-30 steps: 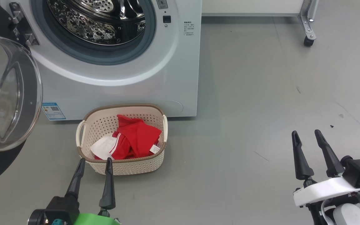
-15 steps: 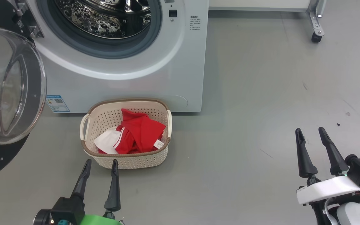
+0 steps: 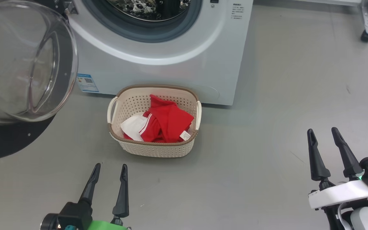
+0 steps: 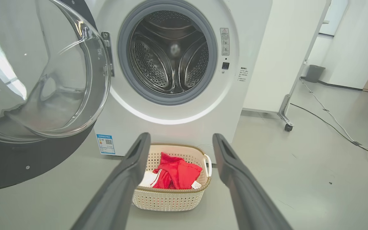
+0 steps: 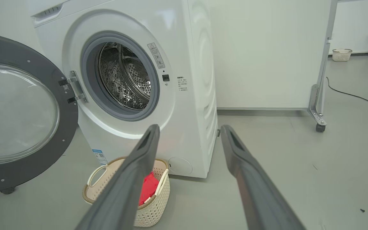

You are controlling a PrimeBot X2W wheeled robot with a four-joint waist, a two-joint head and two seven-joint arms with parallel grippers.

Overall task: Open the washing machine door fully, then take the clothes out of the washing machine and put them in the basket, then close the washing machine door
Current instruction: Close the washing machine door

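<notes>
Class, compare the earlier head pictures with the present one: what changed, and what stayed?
The head camera has swung, shifting the scene right and up. The left gripper has drawn back from the basket rim. Unchanged: it and the right gripper keep open, empty jaws; the clothes lie in the basket; the washing machine door stands open.

A lab or test room rather than a home: the washing machine (image 5: 200, 95) stands free on a bare grey floor (image 3: 283, 80). Behind it is a white partition (image 5: 267, 54) on castors (image 5: 320, 127), with loose cables (image 4: 343, 134) trailing beside it.
</notes>
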